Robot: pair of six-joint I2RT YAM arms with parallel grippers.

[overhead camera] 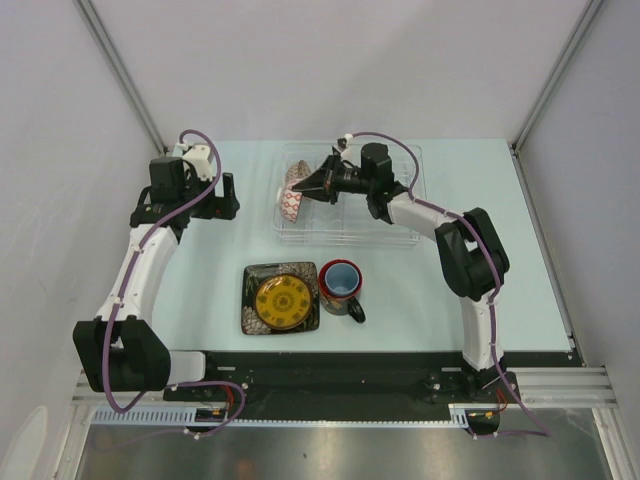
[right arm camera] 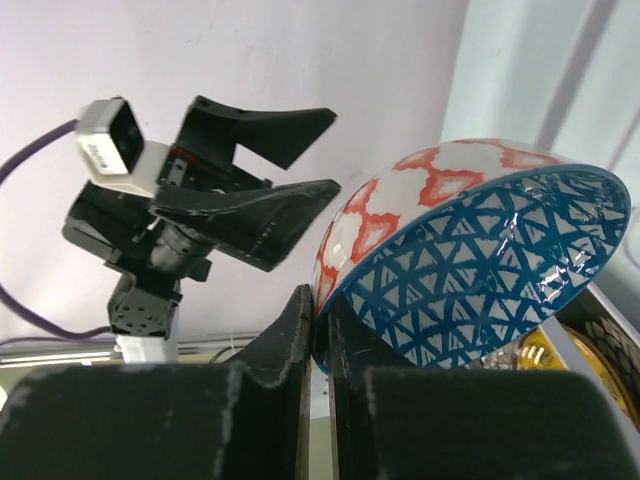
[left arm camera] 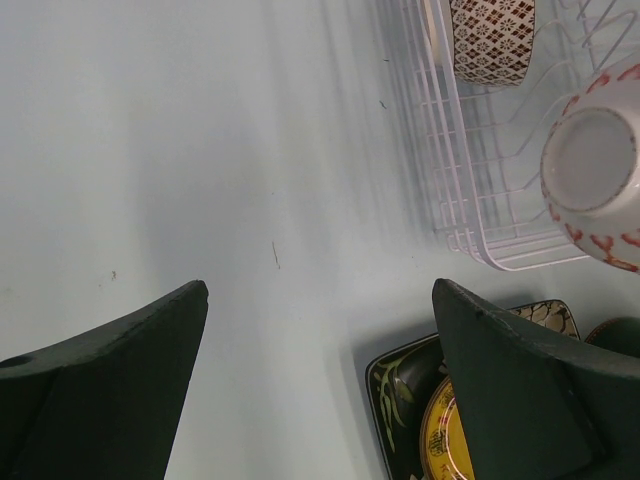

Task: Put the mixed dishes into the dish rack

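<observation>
- My right pincer [overhead camera: 306, 187] is clamped on the rim of the small bowl [right arm camera: 470, 260], one finger on the inside and the other on the outside.
- The bowl is tipped up on its edge. Its inside is blue with a triangle pattern, and its outside is white with red marks.
- From above, the bowl sits at the left end of the dish rack [overhead camera: 400, 228], within its walls. I cannot tell whether it touches the ribs.
- In my left wrist view the bowl's foot ring faces the camera.
- A brown-patterned bowl [left arm camera: 490, 40] is also in the rack, just behind the one I hold.
- My left pincer [left arm camera: 320, 290] has its fingers spread wide with nothing between them. It hangs over bare counter [overhead camera: 200, 270] just left of the rack.
- The square plate [overhead camera: 281, 298], dark with a yellow round centre, lies flat on the counter in front of the rack.
- The red mug [overhead camera: 341, 285] stands upright just beside the plate's right edge, its light-blue inside showing and its handle turned toward the near right.
</observation>
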